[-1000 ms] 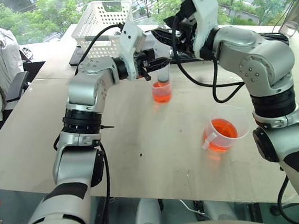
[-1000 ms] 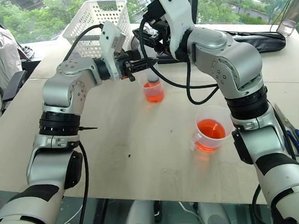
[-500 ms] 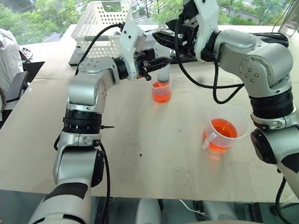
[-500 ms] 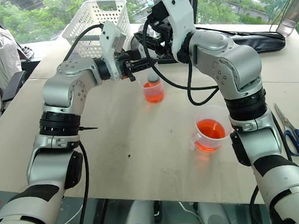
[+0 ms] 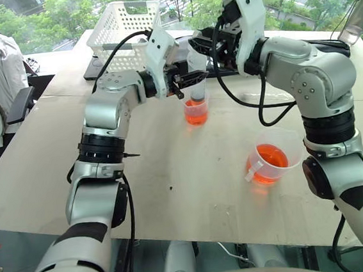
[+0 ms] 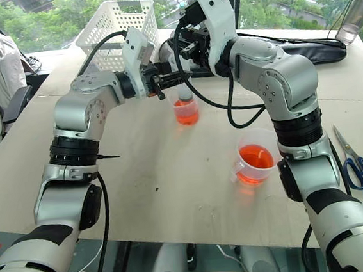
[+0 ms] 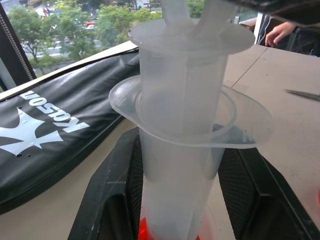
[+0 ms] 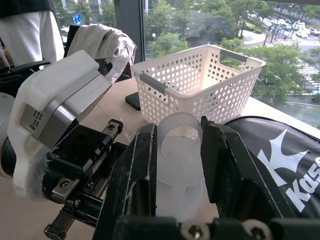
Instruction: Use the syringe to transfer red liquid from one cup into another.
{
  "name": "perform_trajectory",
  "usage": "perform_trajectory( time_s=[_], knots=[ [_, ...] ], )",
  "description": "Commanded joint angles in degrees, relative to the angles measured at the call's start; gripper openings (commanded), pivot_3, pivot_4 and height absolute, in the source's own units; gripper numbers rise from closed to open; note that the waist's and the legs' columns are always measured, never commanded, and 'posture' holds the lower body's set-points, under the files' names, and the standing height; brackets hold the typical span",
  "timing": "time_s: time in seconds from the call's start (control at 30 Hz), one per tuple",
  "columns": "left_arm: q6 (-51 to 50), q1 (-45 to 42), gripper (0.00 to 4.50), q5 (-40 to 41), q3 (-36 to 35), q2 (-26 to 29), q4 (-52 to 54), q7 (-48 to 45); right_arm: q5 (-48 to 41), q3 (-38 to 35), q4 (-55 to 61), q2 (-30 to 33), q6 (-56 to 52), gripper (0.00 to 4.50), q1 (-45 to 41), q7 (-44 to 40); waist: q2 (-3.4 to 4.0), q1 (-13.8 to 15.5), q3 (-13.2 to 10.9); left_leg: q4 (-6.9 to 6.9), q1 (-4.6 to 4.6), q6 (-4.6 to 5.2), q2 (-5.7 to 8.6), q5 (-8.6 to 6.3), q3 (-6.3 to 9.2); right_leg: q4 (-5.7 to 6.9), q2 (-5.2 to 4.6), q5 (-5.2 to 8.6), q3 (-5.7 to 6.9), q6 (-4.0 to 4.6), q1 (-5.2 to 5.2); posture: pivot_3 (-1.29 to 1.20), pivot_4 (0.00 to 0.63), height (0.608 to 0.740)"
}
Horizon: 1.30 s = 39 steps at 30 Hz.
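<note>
Left wrist view: syringe (image 7: 182, 150) (barrel) clamped

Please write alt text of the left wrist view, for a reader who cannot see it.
The left tool's two black fingers grip the clear syringe upright by its barrel, with red liquid directly under it. A black bag lies on the table behind.
</note>
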State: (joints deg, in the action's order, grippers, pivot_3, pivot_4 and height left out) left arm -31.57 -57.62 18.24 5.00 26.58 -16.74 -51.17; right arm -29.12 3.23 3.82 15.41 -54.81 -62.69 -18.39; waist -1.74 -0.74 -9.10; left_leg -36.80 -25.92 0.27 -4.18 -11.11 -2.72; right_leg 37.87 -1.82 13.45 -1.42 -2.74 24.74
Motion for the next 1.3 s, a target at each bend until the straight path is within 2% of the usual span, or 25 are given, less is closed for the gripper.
perform_trajectory(
  time_s=[0.03, 0.07, 0.1, 0.27, 0.53, 0.9, 1.3],
  knots=[
    [1.51, -0.49, 1.55, 0.29, -1.99, -0.07, 2.99, 0.76, -1.91, -2.99, 2.67, 0.26, -1.44, 0.84, 0.49, -1.13, 0.0, 0.04, 0.0, 0.0, 0.0, 0.0, 0.0, 0.0, 0.0, 0.0, 0.0, 0.0, 0.0, 0.0, 0.0, 0.0, 0.15, 0.724],
    [1.45, -0.38, 1.55, 0.26, -1.97, -0.19, 3.19, 0.88, -2.23, -3.29, 2.9, 0.27, -1.7, 0.84, 0.62, -1.25, 0.0, 0.06, 0.0, 0.0, 0.0, 0.0, 0.0, 0.0, 0.0, 0.0, 0.0, 0.0, 0.0, 0.0, 0.0, 0.0, 0.15, 0.724],
    [1.38, -0.28, 1.55, 0.22, -1.96, -0.28, 3.38, 0.97, -2.31, -3.49, 3.08, 0.25, -1.9, 1.92, 0.7, -1.23, 0.0, 0.05, 0.0, 0.0, -0.01, 0.0, 0.0, 0.0, 0.0, 0.0, 0.0, 0.0, 0.0, 0.0, 0.0, 0.0, 0.15, 0.724],
    [1.17, -0.11, 1.55, 0.21, -2.0, -0.67, 3.91, 1.5, -0.59, -4.33, 2.35, -0.83, -2.67, 4.19, 0.06, 2.31, 0.0, -0.05, 0.0, -0.01, 0.02, 0.0, 0.0, 0.0, 0.0, 0.02, 0.0, 0.0, 0.0, 0.0, 0.0, 0.0, 0.15, 0.724],
    [0.96, 0.86, 1.55, 0.06, -1.8, -1.1, 5.49, 2.84, -0.73, -4.86, 6.57, -4.65, -8.23, 4.19, -0.16, 7.37, 0.01, -0.04, 0.01, 0.0, 0.01, 0.0, -0.01, 0.0, 0.0, 0.02, 0.0, 0.0, 0.0, 0.0, 0.0, 0.0, 0.15, 0.724],
    [1.11, 1.5, 1.55, -0.06, -1.85, -1.18, 5.7, 3.97, 3.46, -5.86, 8.08, -8.55, -8.31, 4.19, -0.16, 14.94, 0.01, -0.04, 0.01, -0.04, 0.0, 0.0, 0.0, 0.0, 0.01, 0.04, 0.0, 0.0, 0.0, 0.0, 0.0, 0.0, 0.15, 0.724],
    [1.32, 1.43, 1.55, -0.01, -2.21, -1.11, 5.18, 4.41, 6.35, -5.41, 11.45, -5.66, -10.31, 4.19, 1.94, 15.69, 0.01, -0.03, 0.01, -0.03, 0.0, 0.0, 0.0, 0.0, 0.01, 0.02, 0.0, 0.0, 0.0, 0.0, 0.0, 0.0, 0.15, 0.724]
  ],
)
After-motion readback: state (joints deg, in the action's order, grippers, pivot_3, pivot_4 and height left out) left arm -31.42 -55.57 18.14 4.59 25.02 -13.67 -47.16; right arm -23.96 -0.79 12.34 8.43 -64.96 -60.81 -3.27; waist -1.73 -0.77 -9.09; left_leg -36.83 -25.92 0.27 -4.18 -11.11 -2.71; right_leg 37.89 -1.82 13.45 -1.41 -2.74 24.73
